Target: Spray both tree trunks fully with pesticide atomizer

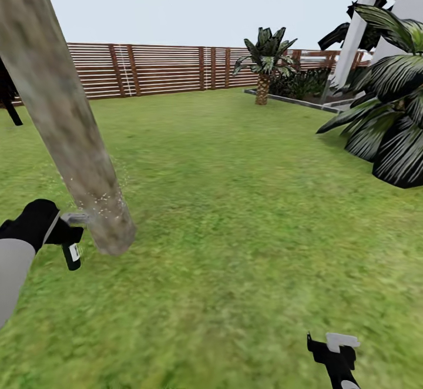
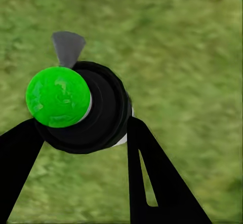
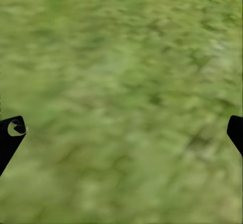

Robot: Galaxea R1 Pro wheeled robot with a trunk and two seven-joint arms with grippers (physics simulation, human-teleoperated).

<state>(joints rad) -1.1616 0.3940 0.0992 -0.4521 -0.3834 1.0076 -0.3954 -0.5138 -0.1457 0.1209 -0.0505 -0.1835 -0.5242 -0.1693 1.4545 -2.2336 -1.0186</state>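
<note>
A small palm (image 1: 265, 60) with a scaly trunk stands far off, right of centre, at the end of a low grey-edged bed (image 1: 294, 101) of dark shrubs (image 1: 302, 82); a large dark-leaved palm-like plant (image 1: 388, 124) spreads at the right; a white building (image 1: 382, 19) rises beyond it; pale overcast sky (image 1: 194, 1) fills the top.

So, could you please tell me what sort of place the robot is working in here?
It looks like a fenced back garden: a green lawn, a brown slatted wooden fence along the far side, a thick tree trunk close by, and palm-like plants near a white building.
</note>
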